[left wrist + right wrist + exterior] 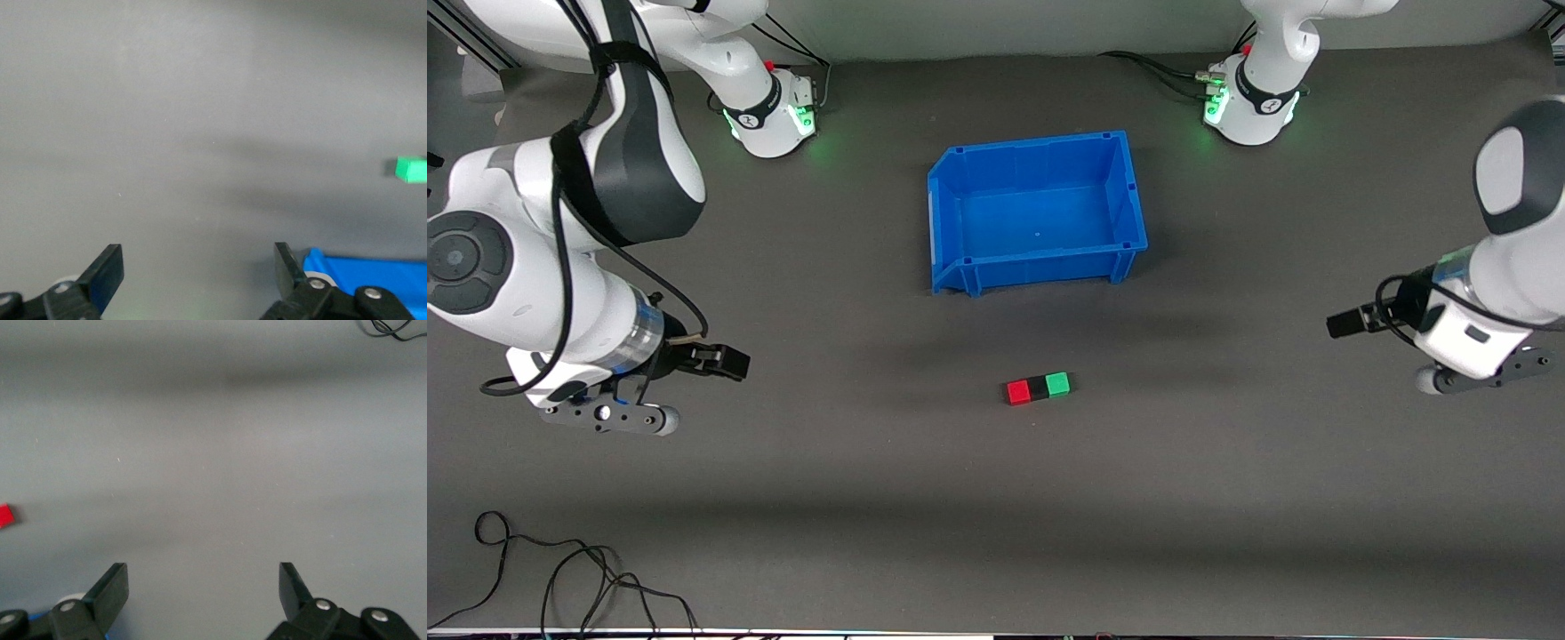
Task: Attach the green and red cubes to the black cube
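The red cube (1017, 392), the black cube (1038, 388) and the green cube (1057, 383) lie touching in one row on the table, black in the middle, nearer to the front camera than the blue bin. My left gripper (1347, 322) is open and empty (199, 270) at the left arm's end of the table, well apart from the row; its wrist view shows the green cube (411, 169) at the edge. My right gripper (725, 360) is open and empty (203, 590) at the right arm's end; its wrist view shows a sliver of the red cube (5, 516).
An empty blue bin (1040, 261) stands in the middle of the table, closer to the robots' bases than the cubes; its corner shows in the left wrist view (373, 273). A loose black cable (560, 578) lies at the front edge near the right arm's end.
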You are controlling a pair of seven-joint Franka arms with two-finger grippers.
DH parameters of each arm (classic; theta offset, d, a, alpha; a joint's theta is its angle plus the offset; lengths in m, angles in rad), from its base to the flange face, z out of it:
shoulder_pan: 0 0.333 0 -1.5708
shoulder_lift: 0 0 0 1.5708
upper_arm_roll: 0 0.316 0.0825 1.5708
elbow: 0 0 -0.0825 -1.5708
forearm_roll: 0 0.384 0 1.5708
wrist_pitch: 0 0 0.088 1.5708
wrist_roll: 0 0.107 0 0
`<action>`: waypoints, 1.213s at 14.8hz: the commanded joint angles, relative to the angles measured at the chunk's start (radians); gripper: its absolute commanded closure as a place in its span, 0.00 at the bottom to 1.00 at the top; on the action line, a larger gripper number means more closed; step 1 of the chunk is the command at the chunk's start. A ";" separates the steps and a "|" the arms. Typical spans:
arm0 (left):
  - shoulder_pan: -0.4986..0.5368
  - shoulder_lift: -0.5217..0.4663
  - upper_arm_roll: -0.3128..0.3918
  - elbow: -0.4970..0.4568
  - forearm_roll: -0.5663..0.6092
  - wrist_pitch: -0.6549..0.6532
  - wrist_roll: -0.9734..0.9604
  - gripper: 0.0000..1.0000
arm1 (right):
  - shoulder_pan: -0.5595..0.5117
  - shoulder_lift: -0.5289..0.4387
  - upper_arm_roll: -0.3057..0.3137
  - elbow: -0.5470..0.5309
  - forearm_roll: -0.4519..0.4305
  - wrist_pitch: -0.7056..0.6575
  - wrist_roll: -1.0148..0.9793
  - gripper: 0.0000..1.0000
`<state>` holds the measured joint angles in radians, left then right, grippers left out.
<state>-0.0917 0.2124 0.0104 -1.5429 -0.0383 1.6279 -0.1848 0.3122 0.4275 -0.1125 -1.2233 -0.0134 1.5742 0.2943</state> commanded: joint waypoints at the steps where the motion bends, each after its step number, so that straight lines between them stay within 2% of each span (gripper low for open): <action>1: 0.001 -0.053 0.010 -0.009 0.023 -0.014 0.145 0.00 | -0.041 -0.078 0.002 -0.044 0.000 -0.036 -0.130 0.00; 5: 0.004 -0.135 0.017 -0.072 0.028 -0.008 0.154 0.00 | -0.050 -0.211 -0.003 -0.160 0.010 -0.014 -0.240 0.00; 8: 0.006 -0.169 0.019 -0.094 0.028 -0.014 0.156 0.00 | -0.047 -0.245 -0.021 -0.173 0.026 -0.025 -0.235 0.00; 10: 0.006 -0.185 0.019 -0.109 0.028 -0.011 0.156 0.00 | -0.045 -0.266 -0.021 -0.185 0.026 -0.013 -0.233 0.06; 12: 0.004 -0.183 0.019 -0.109 0.028 -0.014 0.156 0.00 | -0.074 -0.308 -0.013 -0.223 0.024 0.006 -0.238 0.06; 13: 0.004 -0.183 0.019 -0.106 0.028 -0.019 0.156 0.00 | -0.120 -0.338 0.011 -0.263 0.024 0.012 -0.235 0.00; 16: 0.004 -0.182 0.019 -0.100 0.028 -0.023 0.157 0.00 | -0.252 -0.411 0.178 -0.355 0.010 0.035 -0.228 0.00; 18: 0.004 -0.180 0.019 -0.098 0.028 -0.023 0.156 0.00 | -0.271 -0.397 0.194 -0.351 0.019 0.032 -0.215 0.00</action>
<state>-0.0852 0.0538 0.0273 -1.6275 -0.0233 1.6162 -0.0453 0.0661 0.0657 0.0457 -1.5161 -0.0065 1.5748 0.0744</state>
